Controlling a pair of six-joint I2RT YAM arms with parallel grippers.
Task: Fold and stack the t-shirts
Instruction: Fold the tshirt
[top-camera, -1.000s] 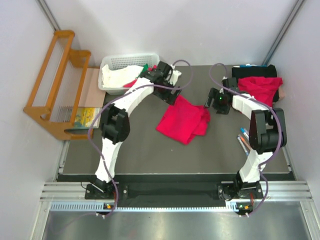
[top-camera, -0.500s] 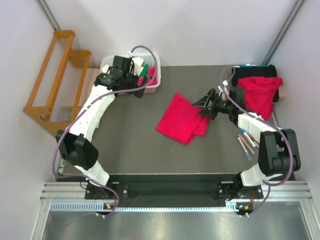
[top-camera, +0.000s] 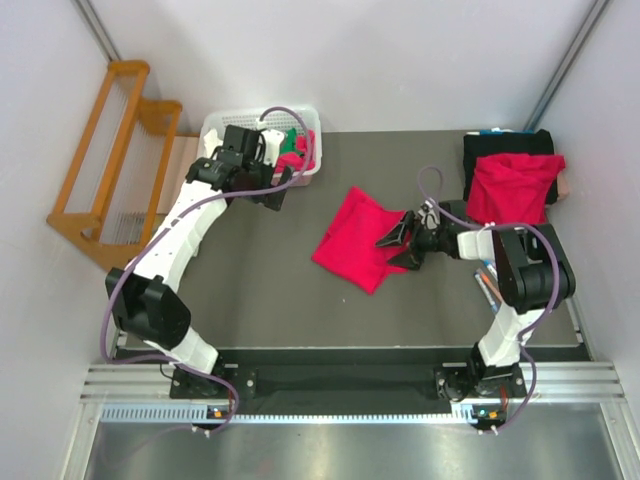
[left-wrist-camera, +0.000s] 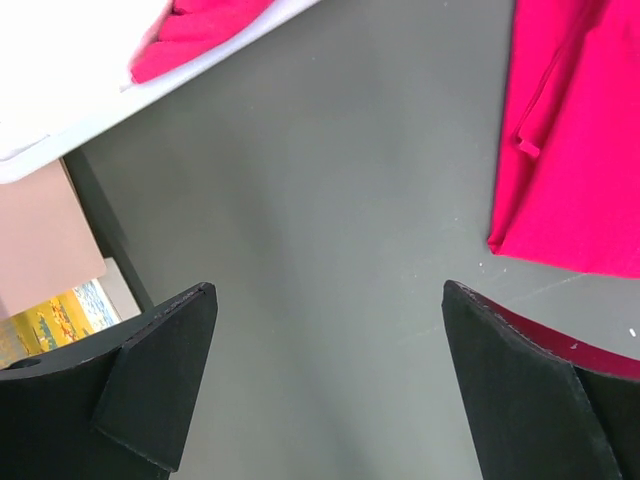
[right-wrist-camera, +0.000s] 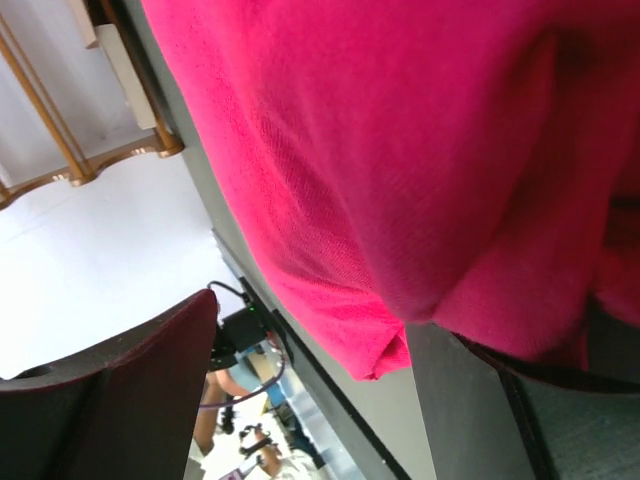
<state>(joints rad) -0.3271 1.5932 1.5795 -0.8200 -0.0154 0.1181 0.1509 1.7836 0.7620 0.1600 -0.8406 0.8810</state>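
A folded crimson t-shirt (top-camera: 360, 238) lies in the middle of the dark table. My right gripper (top-camera: 393, 247) is open and low at its right edge. In the right wrist view the red cloth (right-wrist-camera: 400, 150) fills most of the frame, and its folded corner hangs between my open right gripper (right-wrist-camera: 312, 322). A second red t-shirt (top-camera: 512, 185) rests on a black object at the back right. My left gripper (top-camera: 272, 190) is open and empty just in front of the basket. In the left wrist view it (left-wrist-camera: 328, 300) hovers over bare table, with the t-shirt (left-wrist-camera: 580, 130) to its right.
A white basket (top-camera: 228, 128) at the back left holds white, green and red cloth; its rim (left-wrist-camera: 120, 105) shows in the left wrist view. A wooden rack (top-camera: 105, 160) stands at the table's left edge. Pens (top-camera: 485, 285) lie near the right edge.
My left gripper swung from the t-shirt's back corner to the basket, then came a little forward off it. My right gripper moved to the t-shirt's right edge.
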